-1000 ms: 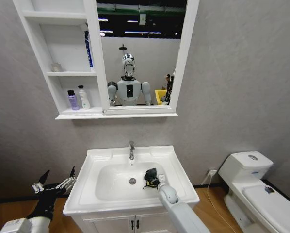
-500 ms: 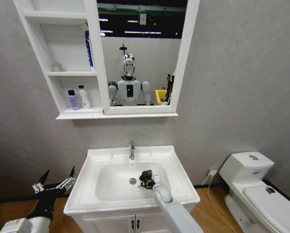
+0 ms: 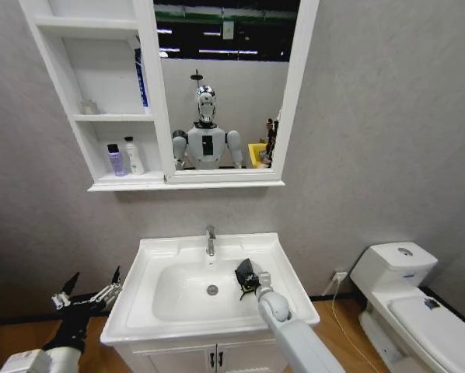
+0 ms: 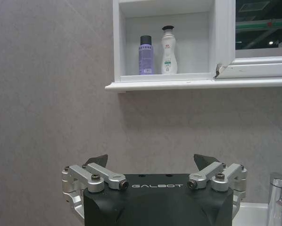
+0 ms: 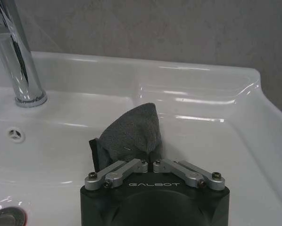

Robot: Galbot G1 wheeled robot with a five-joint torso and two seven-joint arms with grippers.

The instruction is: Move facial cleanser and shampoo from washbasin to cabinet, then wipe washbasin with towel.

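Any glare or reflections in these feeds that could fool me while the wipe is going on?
Head view: the mirror reflects the robot and ceiling lights. Right wrist view: bright streaks on the washbasin beyond the towel in the right hand; the chrome tap mirrors its surroundings.

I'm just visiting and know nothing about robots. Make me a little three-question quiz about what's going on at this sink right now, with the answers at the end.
1. True or false: the right pincer grips the towel inside the washbasin.
2. Which shelf of the cabinet holds the purple bottle and the white bottle?
A. top
B. middle
C. bottom
3. Fill in: the left pincer is ____ and holds nothing, off the washbasin's left side.

Key:
1. True. It is closed on the dark cloth, near the bowl's right wall.
2. C. They stand side by side on the bottom shelf.
3. open
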